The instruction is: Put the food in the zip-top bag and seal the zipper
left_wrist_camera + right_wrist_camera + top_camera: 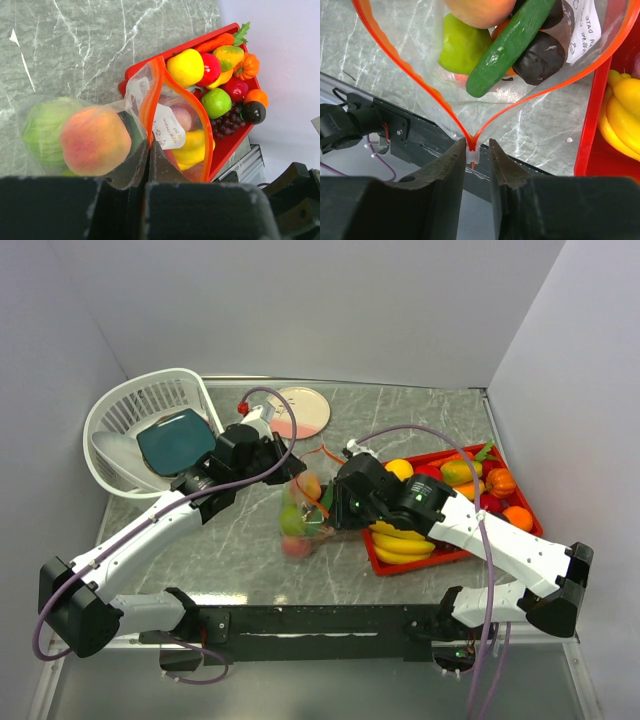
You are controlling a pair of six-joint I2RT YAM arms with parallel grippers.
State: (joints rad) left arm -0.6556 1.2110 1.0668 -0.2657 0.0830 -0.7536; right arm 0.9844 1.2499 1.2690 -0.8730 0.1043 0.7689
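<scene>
The clear zip-top bag (300,515) hangs between my two grippers over the table, its mouth open. It holds a peach (95,140), a pale green fruit (42,130), a long green vegetable (510,40) and a dark fruit (540,57). My left gripper (295,468) (148,142) is shut on one side of the orange-red zipper (145,112). My right gripper (325,508) (480,145) straddles the zipper's white end piece (473,156), which touches one finger with a gap to the other. More food, including bananas (400,540), lies in the red tray (455,558).
A white lattice basket (130,425) holding a teal dish (175,440) stands at the back left. A pink plate (300,410) lies at the back middle. The red tray fills the right side, near the right wall. The black arm rail runs along the near edge.
</scene>
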